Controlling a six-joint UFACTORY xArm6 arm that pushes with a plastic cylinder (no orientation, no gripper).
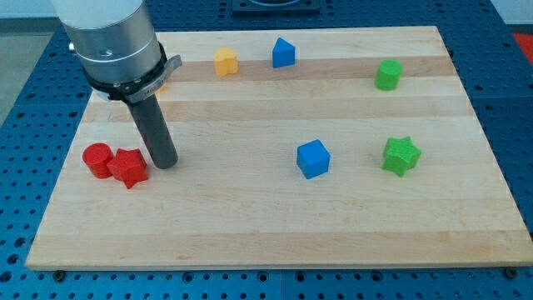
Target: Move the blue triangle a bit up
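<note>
The blue triangle (283, 52) sits near the view's top edge of the wooden board (275, 217), a little right of centre-left. My tip (165, 161) rests on the board at the view's left, just right of the red star (129, 167), and far down-left of the blue triangle. The rod rises from the tip to the arm's grey body at the view's top left.
A red cylinder (97, 160) lies left of the red star. An orange block (225, 61) sits left of the blue triangle. A blue cube (313, 158) is at centre, a green star (400, 155) to its right, a green block (388, 74) at upper right.
</note>
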